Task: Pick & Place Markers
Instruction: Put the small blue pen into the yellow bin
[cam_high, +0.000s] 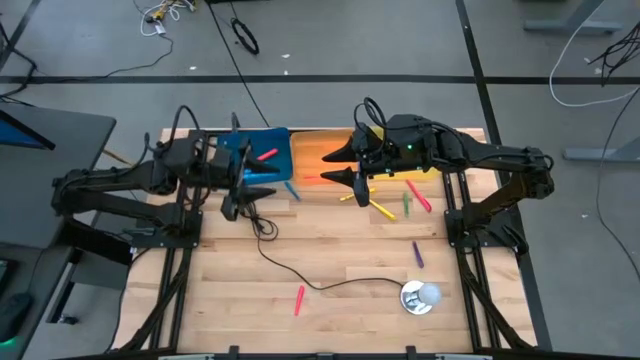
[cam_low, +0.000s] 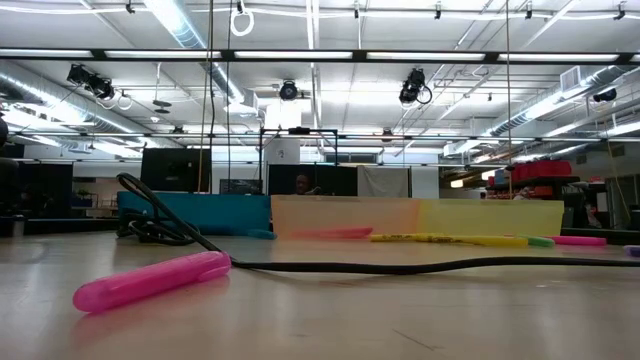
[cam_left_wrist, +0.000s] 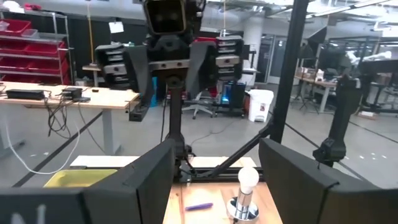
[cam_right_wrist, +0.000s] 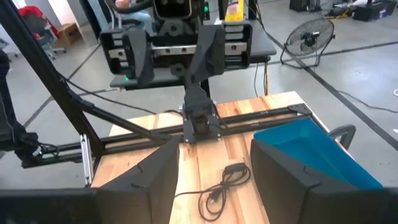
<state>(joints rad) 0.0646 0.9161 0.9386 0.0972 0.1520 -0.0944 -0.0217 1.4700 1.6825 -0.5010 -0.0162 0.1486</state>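
Markers lie scattered on the wooden table: a pink one (cam_high: 299, 299) near the front, a purple one (cam_high: 418, 255), and yellow (cam_high: 382, 210), green (cam_high: 406, 205) and pink (cam_high: 418, 195) ones right of centre. A red marker (cam_high: 267, 154) lies in the blue tray (cam_high: 250, 145). My left gripper (cam_high: 268, 184) hovers open at the blue tray's near edge, pointing toward the table's right. My right gripper (cam_high: 335, 165) hovers open over the orange tray (cam_high: 315, 160), pointing left. In both wrist views the gripper (cam_left_wrist: 214, 180) (cam_right_wrist: 214, 180) has nothing between its fingers.
A black cable (cam_high: 300, 275) runs from the left gripper's side across the table to a round silver-white object (cam_high: 420, 296) near the front right. Blue, orange and yellow (cam_low: 490, 215) trays stand side by side along the far edge. Bare wood lies at the front left.
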